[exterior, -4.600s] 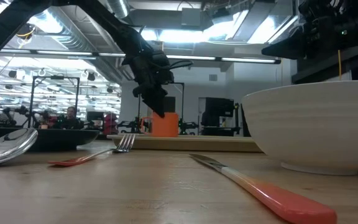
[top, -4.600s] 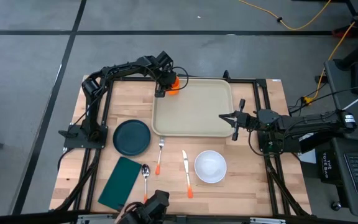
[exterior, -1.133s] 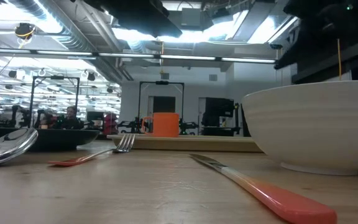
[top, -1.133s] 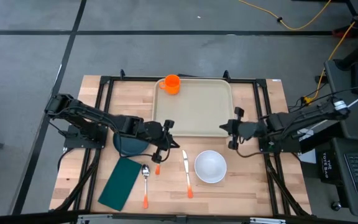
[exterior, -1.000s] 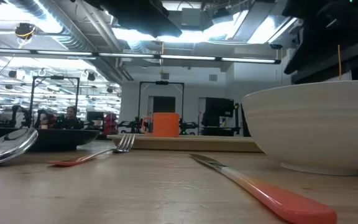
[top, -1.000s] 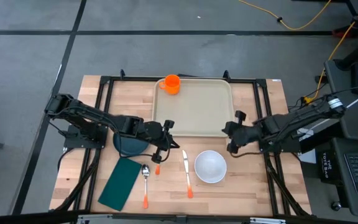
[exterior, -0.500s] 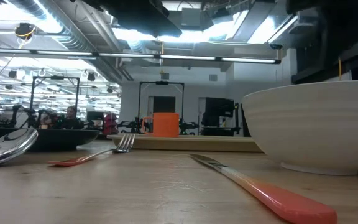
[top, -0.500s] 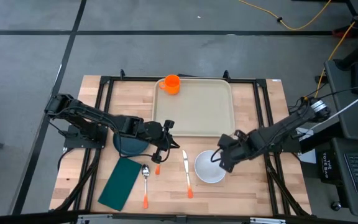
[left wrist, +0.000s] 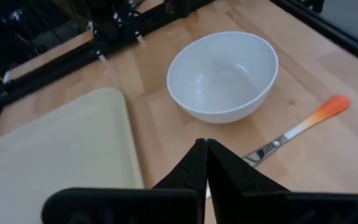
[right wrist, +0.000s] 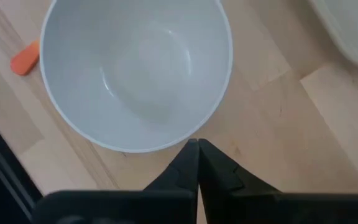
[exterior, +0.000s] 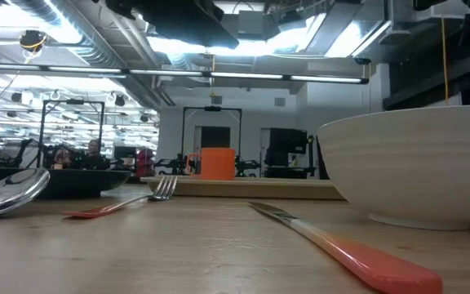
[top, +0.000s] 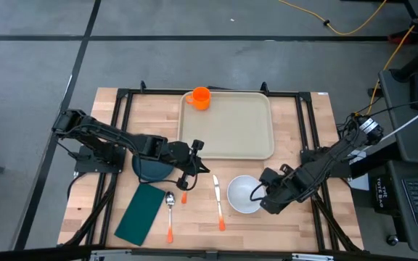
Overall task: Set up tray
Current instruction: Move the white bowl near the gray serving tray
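Jaws of both grippers pinch shut, empty; wrist views alone show it.

text: none legible | labels: none | brands: none | numbers: none

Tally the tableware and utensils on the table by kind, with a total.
Tray: 1
Cup (orange, on the tray's far left corner): 1
Plate (dark teal, partly under the left arm): 1
Bowl (white): 1
Napkin (dark green): 1
Fork: 1
Knife: 1
Spoon: 1
Total: 8
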Robot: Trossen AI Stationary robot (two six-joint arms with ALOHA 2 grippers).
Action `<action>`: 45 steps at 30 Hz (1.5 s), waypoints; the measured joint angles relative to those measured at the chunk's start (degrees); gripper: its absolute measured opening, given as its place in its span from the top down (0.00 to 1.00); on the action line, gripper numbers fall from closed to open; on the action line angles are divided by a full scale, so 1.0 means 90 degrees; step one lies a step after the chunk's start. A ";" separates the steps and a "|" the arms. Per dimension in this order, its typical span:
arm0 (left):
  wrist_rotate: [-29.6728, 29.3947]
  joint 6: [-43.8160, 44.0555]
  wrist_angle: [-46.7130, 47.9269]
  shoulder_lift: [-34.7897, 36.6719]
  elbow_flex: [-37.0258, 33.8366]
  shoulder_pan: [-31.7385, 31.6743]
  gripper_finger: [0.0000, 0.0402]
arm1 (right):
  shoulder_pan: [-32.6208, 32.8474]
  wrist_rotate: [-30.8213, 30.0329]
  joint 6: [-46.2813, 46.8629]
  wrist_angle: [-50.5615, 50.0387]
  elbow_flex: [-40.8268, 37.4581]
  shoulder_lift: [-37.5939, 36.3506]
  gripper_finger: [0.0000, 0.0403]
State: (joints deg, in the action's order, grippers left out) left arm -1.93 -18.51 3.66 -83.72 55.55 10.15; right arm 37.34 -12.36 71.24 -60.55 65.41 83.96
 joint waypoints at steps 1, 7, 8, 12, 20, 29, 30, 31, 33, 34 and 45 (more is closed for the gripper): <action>0.0000 -0.0103 0.0000 0.0000 0.0000 0.0000 1.00 | 0.0000 -0.0001 0.0000 0.0000 0.0000 0.0000 0.98; 0.0001 -0.0415 0.0022 0.0000 0.0000 0.0000 1.00 | -0.0070 -0.0002 -0.0039 -0.0056 0.0000 0.0000 0.98; 0.0001 -0.0417 0.0046 0.0000 0.0000 0.0000 1.00 | -0.0099 -0.0002 -0.0001 -0.0068 0.0000 0.0000 0.98; -0.0002 -0.0417 0.0138 -0.0007 0.0000 0.0028 0.99 | -0.0219 -0.0017 -0.0054 -0.0102 -0.0005 0.0000 0.96; -0.0289 -0.0704 0.0154 -0.0109 0.0000 0.0478 1.00 | -0.0364 -0.0032 -0.0245 -0.0244 -0.0007 -0.0054 0.83; -0.1058 -0.0659 0.0148 -0.0109 -0.0002 0.1323 0.99 | -0.0381 -0.0402 -0.0387 -0.0097 -0.0007 -0.0053 0.75; -0.1063 -0.0581 0.0145 -0.0109 -0.0002 0.1405 0.99 | -0.0381 -0.0446 -0.0387 -0.0081 -0.0007 -0.0053 0.75; -0.1063 -0.0517 0.0143 -0.0109 -0.0002 0.1484 0.99 | -0.0381 -0.0453 -0.0388 -0.0039 -0.0010 -0.0055 0.75; -0.1064 -0.0368 0.0145 -0.0109 -0.0002 0.1644 1.00 | -0.0381 -0.0491 -0.0415 0.0113 -0.0019 -0.0054 0.74; -0.1061 -0.0286 0.0143 -0.0109 -0.0002 0.1718 1.00 | -0.0381 -0.0553 -0.0433 0.0285 -0.0068 -0.0056 0.74; -0.1678 0.0206 0.0143 -0.0109 -0.0002 0.2426 1.00 | -0.0401 -0.0504 0.0204 0.0998 -0.1062 -0.0696 0.74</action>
State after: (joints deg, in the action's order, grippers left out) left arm -17.04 -16.66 4.95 -84.71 55.53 31.98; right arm 33.74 -16.90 73.07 -51.57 55.85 77.70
